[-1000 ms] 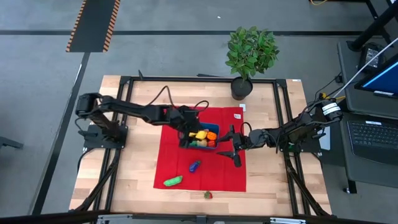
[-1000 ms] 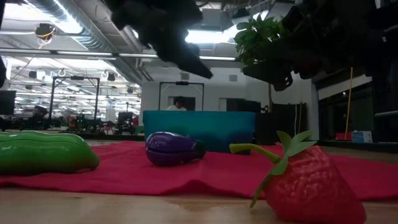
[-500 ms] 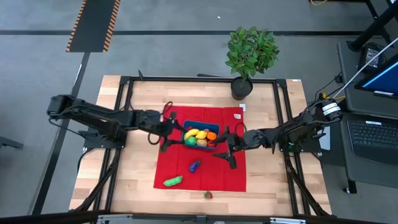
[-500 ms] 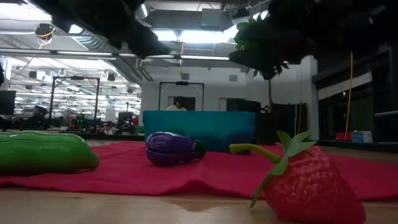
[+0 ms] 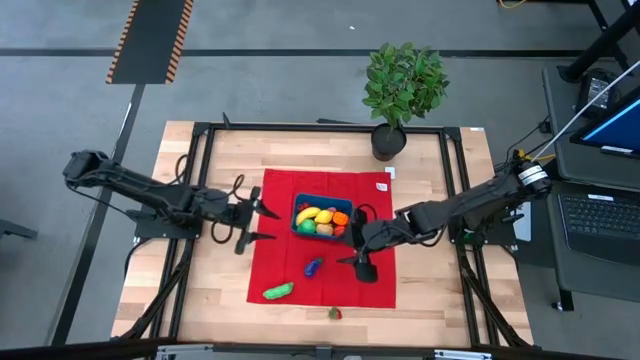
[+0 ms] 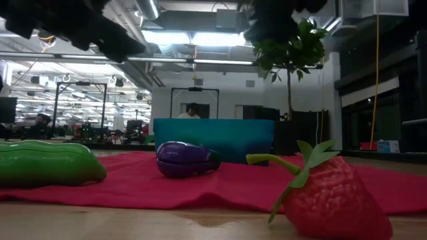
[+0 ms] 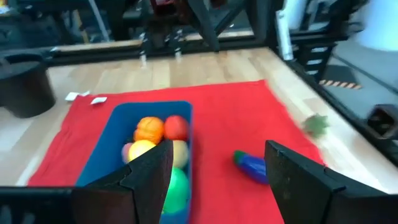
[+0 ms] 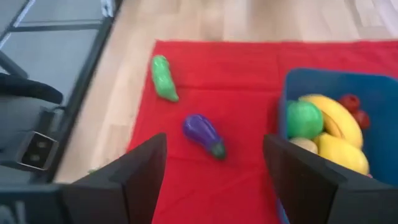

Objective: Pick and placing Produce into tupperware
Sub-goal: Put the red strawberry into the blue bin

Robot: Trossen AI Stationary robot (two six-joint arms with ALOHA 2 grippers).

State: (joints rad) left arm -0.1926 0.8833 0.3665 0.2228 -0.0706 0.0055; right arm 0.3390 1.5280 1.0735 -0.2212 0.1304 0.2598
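Fingers of the left gripper (image 5: 258, 224) stand spread and empty at the red cloth's (image 5: 285, 265) 9 o'clock edge, just off the tupperware's (image 5: 322, 221) 9 o'clock side, with the dark left arm (image 5: 140, 188) running back toward 9 o'clock of the table (image 5: 215, 300). The right gripper (image 5: 360, 243) is likewise parted and holds nothing, hovering over the cloth at the container's 4 o'clock corner, its arm (image 5: 460, 205) reaching in from 3 o'clock. The teal-blue tupperware sits in the upper middle of the cloth, holding yellow, orange, green and red pieces (image 5: 320, 218). Three pieces lie outside it: a purple eggplant (image 5: 313, 266) at its 6 o'clock on the cloth, a green pod (image 5: 278, 291) at 7 o'clock near the cloth's front edge, and a strawberry (image 5: 334, 313) on bare wood just past that edge. A potted plant (image 5: 402, 85) stands at the table's 12 o'clock.
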